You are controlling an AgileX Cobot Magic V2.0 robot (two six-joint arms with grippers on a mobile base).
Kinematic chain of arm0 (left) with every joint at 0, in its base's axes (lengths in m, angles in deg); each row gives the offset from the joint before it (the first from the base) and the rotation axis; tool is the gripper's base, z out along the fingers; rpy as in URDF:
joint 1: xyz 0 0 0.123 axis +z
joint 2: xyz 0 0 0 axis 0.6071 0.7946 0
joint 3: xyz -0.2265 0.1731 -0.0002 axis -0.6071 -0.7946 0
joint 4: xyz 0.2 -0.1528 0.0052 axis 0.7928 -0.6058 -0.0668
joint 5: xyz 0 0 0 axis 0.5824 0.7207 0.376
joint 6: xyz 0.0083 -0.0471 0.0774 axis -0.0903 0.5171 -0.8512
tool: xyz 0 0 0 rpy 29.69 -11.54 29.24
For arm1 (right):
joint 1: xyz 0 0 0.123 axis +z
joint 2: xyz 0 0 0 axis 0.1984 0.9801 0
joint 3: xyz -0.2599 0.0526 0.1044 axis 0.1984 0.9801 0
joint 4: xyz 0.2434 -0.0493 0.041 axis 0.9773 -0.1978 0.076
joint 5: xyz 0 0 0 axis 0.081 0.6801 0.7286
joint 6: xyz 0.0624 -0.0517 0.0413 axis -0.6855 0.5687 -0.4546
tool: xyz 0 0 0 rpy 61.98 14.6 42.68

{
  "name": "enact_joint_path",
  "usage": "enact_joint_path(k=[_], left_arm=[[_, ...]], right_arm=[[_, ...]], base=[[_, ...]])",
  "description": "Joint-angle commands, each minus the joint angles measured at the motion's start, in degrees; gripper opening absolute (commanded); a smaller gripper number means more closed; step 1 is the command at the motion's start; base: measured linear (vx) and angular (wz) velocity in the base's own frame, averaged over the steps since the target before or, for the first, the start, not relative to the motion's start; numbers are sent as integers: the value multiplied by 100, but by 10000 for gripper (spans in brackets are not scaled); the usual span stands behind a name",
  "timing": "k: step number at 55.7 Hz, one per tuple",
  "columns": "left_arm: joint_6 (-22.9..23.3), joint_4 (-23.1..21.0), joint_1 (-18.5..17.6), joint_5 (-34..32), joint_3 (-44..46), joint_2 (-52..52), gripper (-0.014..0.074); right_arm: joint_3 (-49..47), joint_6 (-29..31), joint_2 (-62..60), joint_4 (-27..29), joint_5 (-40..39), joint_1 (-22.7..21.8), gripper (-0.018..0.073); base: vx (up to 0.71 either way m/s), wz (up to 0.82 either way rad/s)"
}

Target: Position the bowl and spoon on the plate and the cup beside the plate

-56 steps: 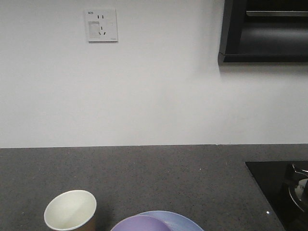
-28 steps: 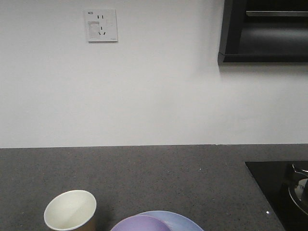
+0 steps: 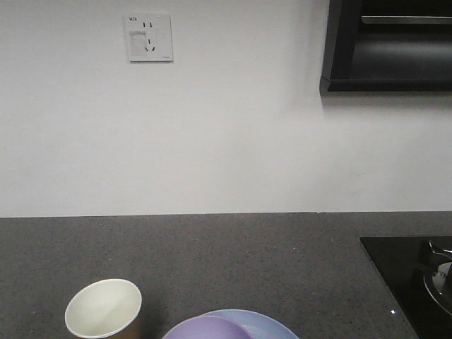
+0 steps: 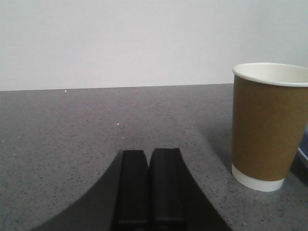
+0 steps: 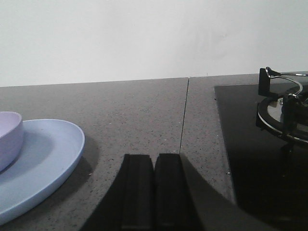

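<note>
Front view faces the wall; both low wrist views share its countertop (image 3: 247,261).

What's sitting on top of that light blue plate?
The purple bowl sits on the plate. The bowl's inside is out of view, so a spoon cannot be confirmed.

A kitchen is showing here: a dark speckled counter (image 3: 212,261) running along a white wall, a gas hob (image 5: 281,110) (black glass) sitting at its right, a wall socket (image 3: 148,37) above
</note>
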State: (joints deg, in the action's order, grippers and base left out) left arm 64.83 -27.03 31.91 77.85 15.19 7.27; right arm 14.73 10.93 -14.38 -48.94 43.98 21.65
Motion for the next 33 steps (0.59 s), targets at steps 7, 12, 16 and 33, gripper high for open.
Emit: enact_joint_path(k=[7,12,16,33], left_arm=[[-5,-20,12,-442,142,-96,-6],[-5,-20,12,-442,142,-96,-6],[-5,-20,12,-442,142,-96,-6],[-5,-20,12,-442,142,-96,-6]], right_arm=[[30,-2,-31,-79,-438,-28,-8],[30,-2,-31,-79,-438,-28,-8],[30,-2,-31,-79,-438,-28,-8],[30,-2,-31,-79,-438,-28,-8]], base=[[0,0],[0,0],[0,0],[0,0]])
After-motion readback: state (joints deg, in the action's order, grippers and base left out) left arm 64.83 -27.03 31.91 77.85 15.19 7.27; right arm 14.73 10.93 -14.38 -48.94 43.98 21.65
